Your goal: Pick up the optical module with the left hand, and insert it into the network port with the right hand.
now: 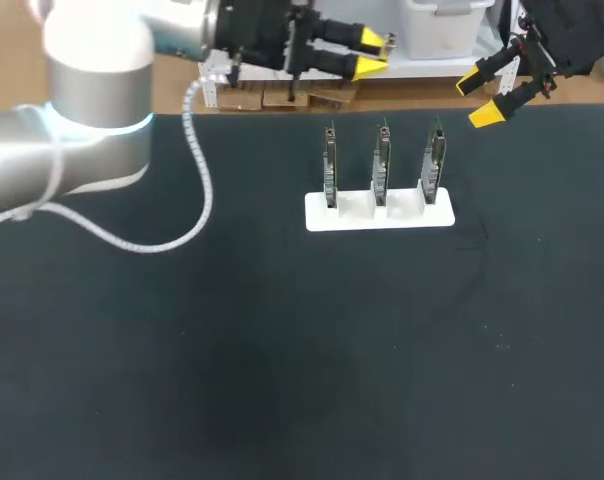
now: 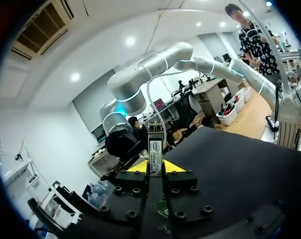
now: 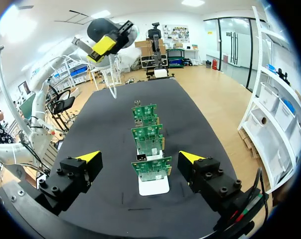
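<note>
- Left gripper (image 2: pixel 155 168): closed narrow on the optical module (image 2: pixel 155 144), one finger on each of its flanks.
- Module's long axis runs along the fingers. One end is buried between them and the other juts out past the yellow tips, pointing away from the wrist.
- In the head view this gripper hangs over the far edge of the table (image 1: pixel 182 350) with its fingers aimed toward my right side. The module itself is small but can be picked out there, between the yellow tips.
- Right gripper (image 1: pixel 480 98): spread wide and holding nothing. It is at the far right edge, with its tips angled back toward the left gripper.
- Key relation: the two grippers face each other across a clear gap, the left one higher. The module's free end points from the left gripper toward the right one, so I judge a hand-over along that axis comes next.
- Three boards (image 1: pixel 382 165) stand upright in a row on a white holder (image 1: pixel 379 215), below and between the two grippers. The right gripper is nearer the row's right end.
- From the right wrist, the row runs straight ahead between the open fingers. The network port is too small to tell.
- Judgement: pick-up is done; transfer and insertion are not.
</note>
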You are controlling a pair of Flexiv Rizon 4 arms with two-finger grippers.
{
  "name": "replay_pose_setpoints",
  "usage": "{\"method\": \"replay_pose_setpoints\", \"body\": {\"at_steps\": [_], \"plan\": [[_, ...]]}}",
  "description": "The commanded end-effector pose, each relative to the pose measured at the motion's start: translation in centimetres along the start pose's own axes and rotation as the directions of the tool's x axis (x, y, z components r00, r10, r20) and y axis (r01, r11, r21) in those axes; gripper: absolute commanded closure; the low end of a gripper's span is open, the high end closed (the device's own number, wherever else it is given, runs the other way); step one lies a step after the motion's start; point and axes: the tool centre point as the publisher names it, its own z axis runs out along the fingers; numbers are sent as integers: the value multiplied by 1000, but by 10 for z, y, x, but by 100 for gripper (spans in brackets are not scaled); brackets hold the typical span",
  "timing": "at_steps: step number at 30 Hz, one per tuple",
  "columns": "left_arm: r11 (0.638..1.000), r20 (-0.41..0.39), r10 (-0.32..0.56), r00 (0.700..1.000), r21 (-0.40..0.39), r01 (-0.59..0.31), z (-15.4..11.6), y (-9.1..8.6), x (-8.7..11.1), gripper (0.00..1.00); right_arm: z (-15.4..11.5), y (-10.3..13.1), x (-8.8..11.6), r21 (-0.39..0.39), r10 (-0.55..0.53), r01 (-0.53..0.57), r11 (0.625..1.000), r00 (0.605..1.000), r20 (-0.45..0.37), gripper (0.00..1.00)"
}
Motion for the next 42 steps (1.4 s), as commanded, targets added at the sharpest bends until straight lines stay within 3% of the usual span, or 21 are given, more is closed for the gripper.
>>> {"method": "replay_pose_setpoints", "body": {"at_steps": [1,6,9,28,36,42], "plan": [[979,67,-21,998,206,7,23,35,14,100,0,1,0,3,-1,1,1000,1000,1,0],[975,53,-38,998,221,25,25,29,10,100,0,1,0,3,-1,1,1000,1000,1,0],[971,-6,-5,1000,239,6,23,26,5,100,0,1,0,3,-1,1,1000,1000,1,0],[971,9,-16,1000,240,13,24,27,7,100,0,1,0,3,-1,1,1000,1000,1,0],[983,-35,-24,999,183,30,23,29,6,100,0,1,0,3,-1,1,1000,1000,1,0],[997,-99,-33,995,70,40,14,26,5,100,0,1,0,3,-1,1,1000,1000,1,0]]}}
